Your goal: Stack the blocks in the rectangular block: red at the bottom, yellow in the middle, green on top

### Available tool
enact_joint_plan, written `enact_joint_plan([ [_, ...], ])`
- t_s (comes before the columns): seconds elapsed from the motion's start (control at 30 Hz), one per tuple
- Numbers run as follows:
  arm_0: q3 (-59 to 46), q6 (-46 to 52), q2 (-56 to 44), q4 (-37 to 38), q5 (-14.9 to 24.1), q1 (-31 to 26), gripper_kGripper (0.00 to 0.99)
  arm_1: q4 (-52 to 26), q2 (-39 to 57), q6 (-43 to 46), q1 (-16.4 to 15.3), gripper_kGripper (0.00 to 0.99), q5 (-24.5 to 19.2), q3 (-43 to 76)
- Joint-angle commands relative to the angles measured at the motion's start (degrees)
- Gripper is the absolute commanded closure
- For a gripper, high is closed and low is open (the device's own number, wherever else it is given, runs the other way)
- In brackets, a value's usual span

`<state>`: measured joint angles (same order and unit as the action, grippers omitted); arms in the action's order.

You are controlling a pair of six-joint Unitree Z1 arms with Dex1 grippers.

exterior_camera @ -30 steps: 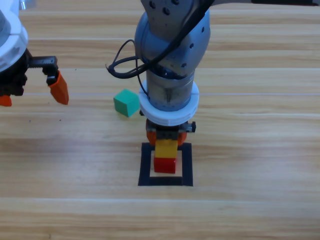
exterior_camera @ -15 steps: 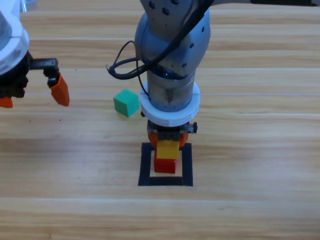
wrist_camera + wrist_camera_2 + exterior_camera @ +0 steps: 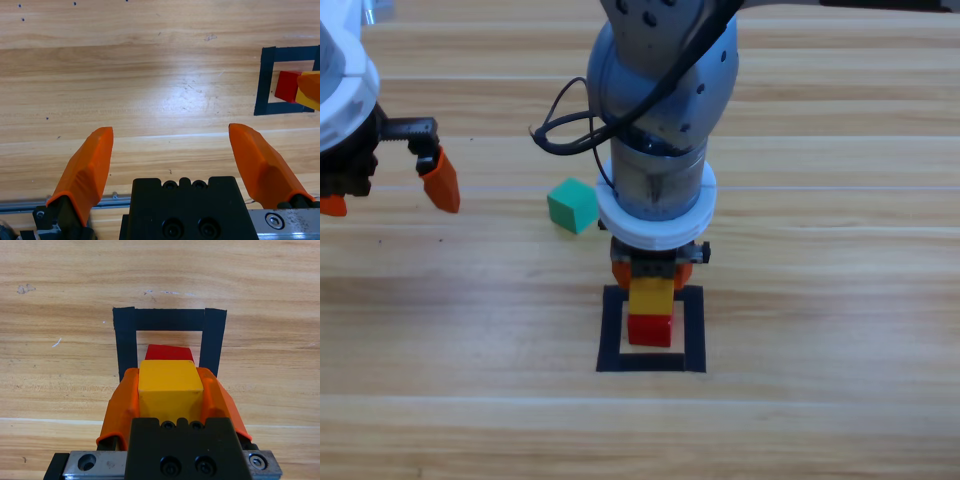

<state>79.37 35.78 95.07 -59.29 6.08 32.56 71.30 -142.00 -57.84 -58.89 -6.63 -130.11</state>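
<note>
Two cubes in place, one to go

Right gripper [image 3: 170, 390] clamps the yellow cube [image 3: 651, 297] atop the red cube [image 3: 649, 329], inside the black tape rectangle [image 3: 612, 330]. Unreleased. Left gripper [image 3: 172, 150] waits spread wide at the left edge. Green cube [image 3: 572, 205] sits unstacked beside the right arm.

Yellow [image 3: 651, 297] over red [image 3: 650, 330], inside rectangular block [image 3: 610, 335].

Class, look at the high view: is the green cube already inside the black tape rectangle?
No. The green cube lies on bare wood outside the black tape rectangle, which holds only the red cube and the yellow cube.
</note>
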Motion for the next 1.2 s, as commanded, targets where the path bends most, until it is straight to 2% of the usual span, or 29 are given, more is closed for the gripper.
enact_joint_plan([
  [0.03,-1.3,-0.5,0.9,0.5,-0.2,-1.0,0.001,0.7,-5.3,0.1,-1.7,0.990,-0.2,-0.4],
  [0.33,-1.4,-0.4,1.0,0.7,-0.2,-1.0,0.001,0.7,-5.8,0.1,-1.8,0.990,0.0,-1.0],
  [0.37,-1.4,-0.4,0.9,0.7,-0.2,-1.0,0.001,0.7,-6.0,0.1,-1.7,0.884,0.0,-1.2],
  [0.4,-1.4,-0.4,0.9,0.7,-0.2,-1.0,0.001,0.7,-6.1,0.1,-1.7,0.729,0.0,-1.4],
  [0.43,-1.4,-0.4,0.8,0.7,-0.2,-1.0,0.001,0.7,-6.3,0.1,-1.8,0.514,0.0,-1.6],
  [0.47,-1.4,-0.4,0.8,0.6,-0.2,-1.0,0.001,1.0,-6.4,0.0,-1.7,0.126,0.0,-1.6],
  [0.5,-1.4,-0.4,0.8,0.7,-0.2,-1.0,0.001,1.2,-6.6,0.1,-1.7,0.004,0.0,-1.7],
  [0.87,-1.7,-0.3,0.6,0.6,-0.2,-1.0,0.000,4.6,-6.1,0.7,-1.8,0.000,-0.8,-7.4],
  [1.07,-1.2,0.3,-0.3,0.9,0.9,-0.9,0.000,5.3,4.2,3.6,-4.4,0.000,-6.0,-9.1],
  [1.2,0.5,0.8,-3.6,2.7,2.0,-1.0,0.001,6.1,10.7,6.8,-4.7,0.000,-8.6,-8.1],
])
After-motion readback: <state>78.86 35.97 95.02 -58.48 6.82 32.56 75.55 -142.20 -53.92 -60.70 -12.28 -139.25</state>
